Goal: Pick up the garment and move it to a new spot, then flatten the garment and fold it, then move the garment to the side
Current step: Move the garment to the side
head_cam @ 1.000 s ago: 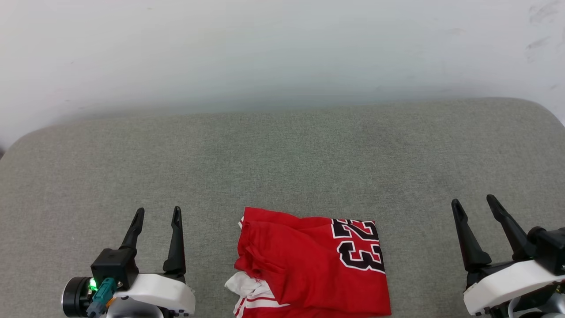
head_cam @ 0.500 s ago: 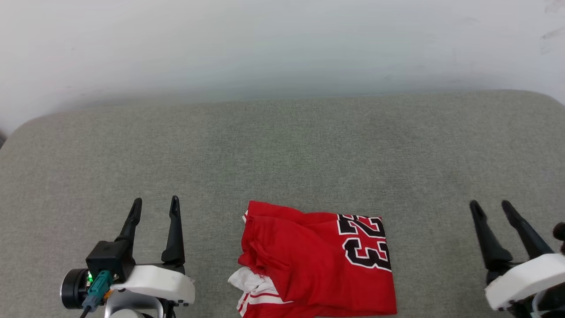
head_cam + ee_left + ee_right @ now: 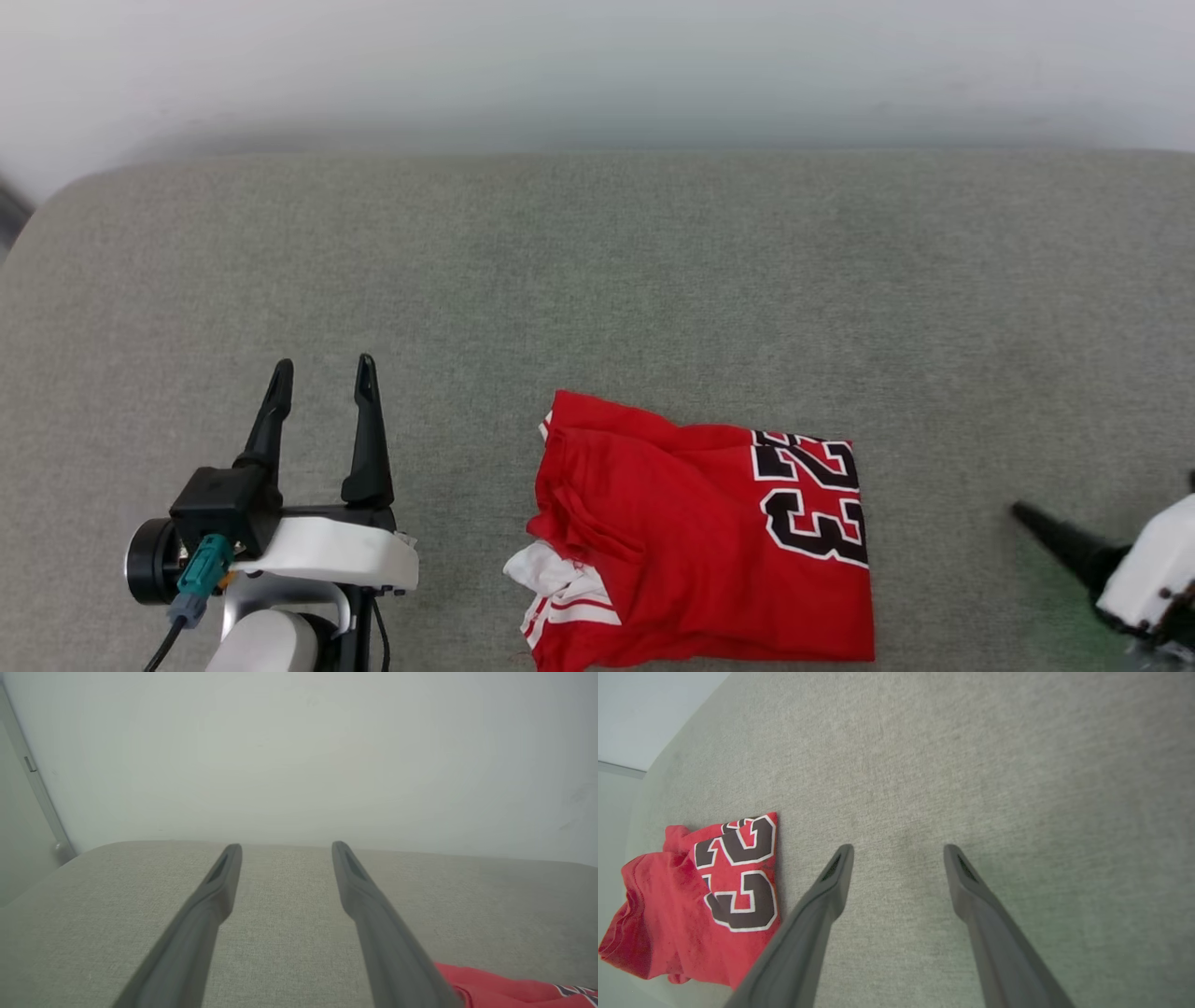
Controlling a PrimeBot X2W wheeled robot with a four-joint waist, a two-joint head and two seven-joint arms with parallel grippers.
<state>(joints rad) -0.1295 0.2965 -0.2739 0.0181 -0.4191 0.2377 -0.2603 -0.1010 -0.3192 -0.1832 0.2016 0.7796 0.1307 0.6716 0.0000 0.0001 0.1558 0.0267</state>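
The garment (image 3: pixel 691 532) lies folded into a rough rectangle on the grey fabric surface (image 3: pixel 597 280), near its front edge. It is red, with black white-outlined digits at its right end and a white striped sleeve poking out at the lower left. My left gripper (image 3: pixel 320 366) stands open to its left, a gap apart, with nothing between its fingers (image 3: pixel 219 891). The garment's red edge (image 3: pixel 504 987) shows at that wrist view's lower right. My right gripper (image 3: pixel 896 851) is open over bare fabric, right of the garment (image 3: pixel 691 896). One of its fingers (image 3: pixel 1060 543) shows at the head view's lower right.
A pale wall (image 3: pixel 597 65) runs behind the grey surface, whose far corners are rounded. A light vertical strip (image 3: pixel 32 784) stands at the surface's far left corner.
The camera has shifted, so the whole picture sits higher and further right. My right gripper has drawn back toward the lower right edge and turned, leaving one finger in view. The garment lies as before.
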